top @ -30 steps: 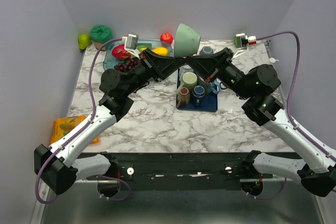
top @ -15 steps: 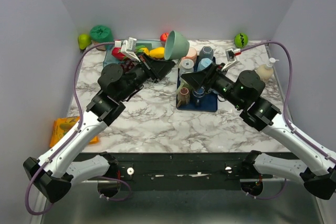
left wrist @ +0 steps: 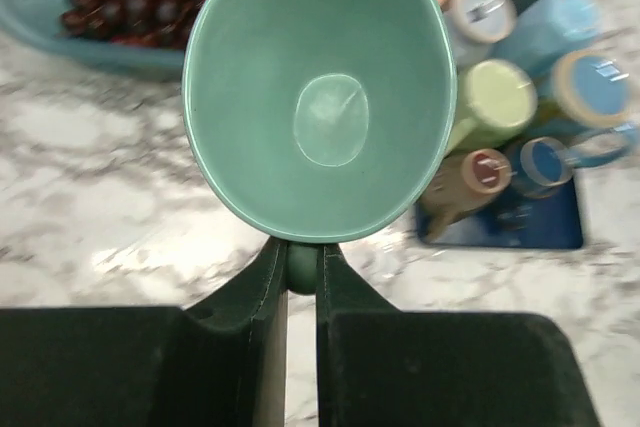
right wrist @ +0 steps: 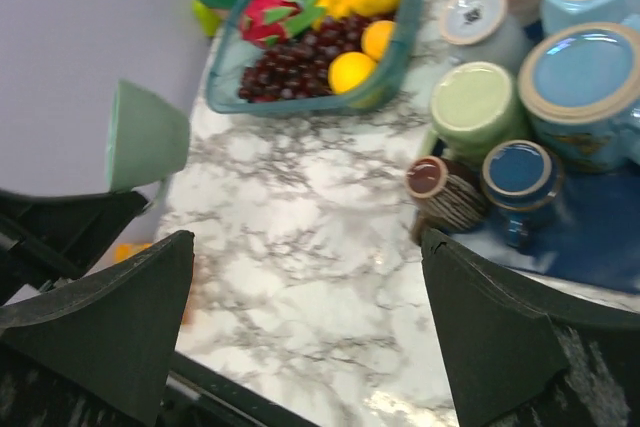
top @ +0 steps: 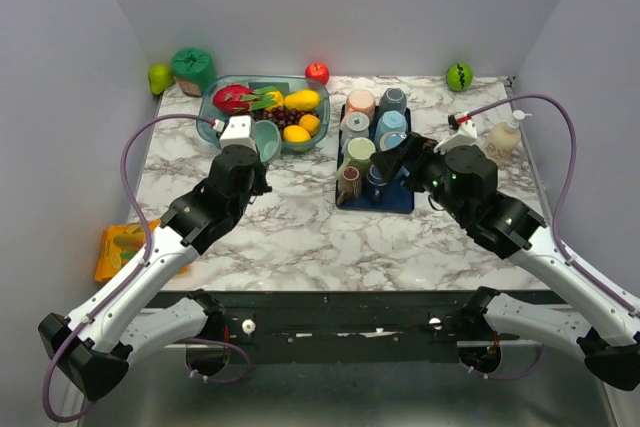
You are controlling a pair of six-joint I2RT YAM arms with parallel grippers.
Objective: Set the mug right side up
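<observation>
Printed marks are seen on the bases of two upturned cups, a grey one [left wrist: 480, 12] and a blue one [left wrist: 590, 82], but they are too blurred to be read.

A clear blue-tinted bowl [top: 207, 119] is set at eleven o'clock on the marble table [top: 300, 237]. It is filled with dark grapes [right wrist: 290, 65], a dragon fruit [top: 232, 99] and several yellow fruits [top: 303, 100]. A dark blue mat [top: 395, 202] is laid at three o'clock of the bowl, and cups are stood on it bottoms up, among them a pink cup [top: 361, 103], a light green cup [top: 360, 152] and a brown striped cup [top: 349, 182]. A pump bottle [top: 503, 137] is placed at three o'clock of the mat.

The green mug [left wrist: 320, 97] is held at six o'clock of the bowl, over its near rim in the top view, and at nine o'clock of the mat. Its mouth is turned towards the left wrist camera and its inside is seen to be empty. The left gripper [left wrist: 302, 272] is closed narrowly on the mug's handle, just under the rim. The table is not touched by the mug.

The right gripper [right wrist: 305, 237] is spread wide with nothing held between its fingers, and is poised above the mat
</observation>
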